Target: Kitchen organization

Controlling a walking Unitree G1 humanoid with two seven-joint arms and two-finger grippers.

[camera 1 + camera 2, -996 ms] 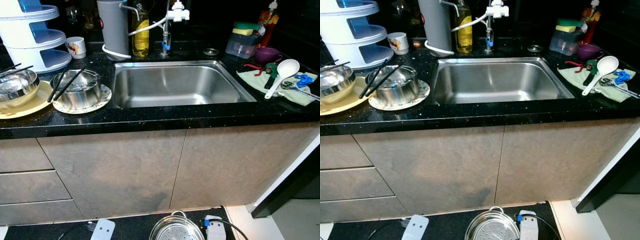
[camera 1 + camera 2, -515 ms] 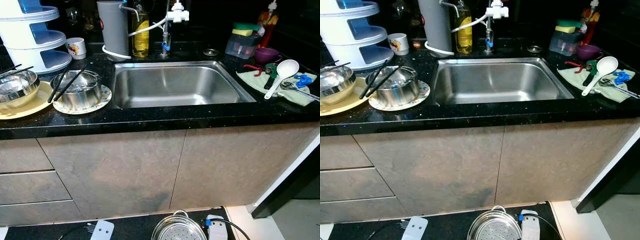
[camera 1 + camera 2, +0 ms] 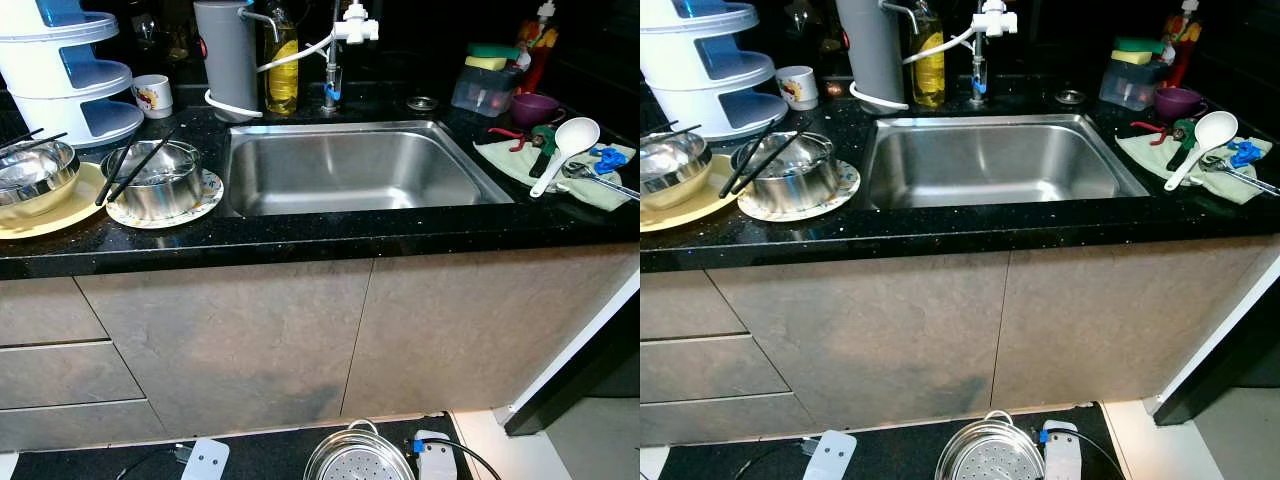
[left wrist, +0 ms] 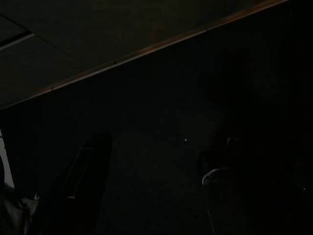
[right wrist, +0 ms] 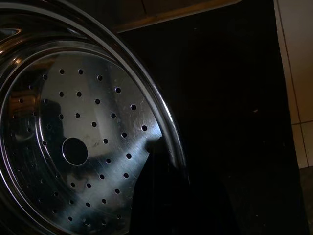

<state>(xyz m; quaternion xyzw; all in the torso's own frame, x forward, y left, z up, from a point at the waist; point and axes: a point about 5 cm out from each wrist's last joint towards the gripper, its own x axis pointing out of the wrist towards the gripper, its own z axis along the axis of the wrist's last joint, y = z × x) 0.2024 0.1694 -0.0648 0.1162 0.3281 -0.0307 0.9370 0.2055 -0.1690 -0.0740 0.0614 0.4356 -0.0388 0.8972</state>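
Low in front of the cabinet, my right gripper is shut on the rim of a round perforated steel steamer tray; one black finger lies over its inside. The steel sink stands empty in the black countertop. Left of it a steel bowl with black chopsticks rests on a patterned plate, and another steel bowl sits on a yellow plate. On a green cloth at the right lie a white ladle and small utensils. My left gripper hangs open in the dark.
A white tiered rack and a mug stand at the back left. A grey canister, oil bottle and tap line the back. A sponge box and purple cup sit back right. Cabinet doors and drawers are shut.
The steamer tray in my right gripper has drifted slightly to the right. Everything on the counter is as it was.
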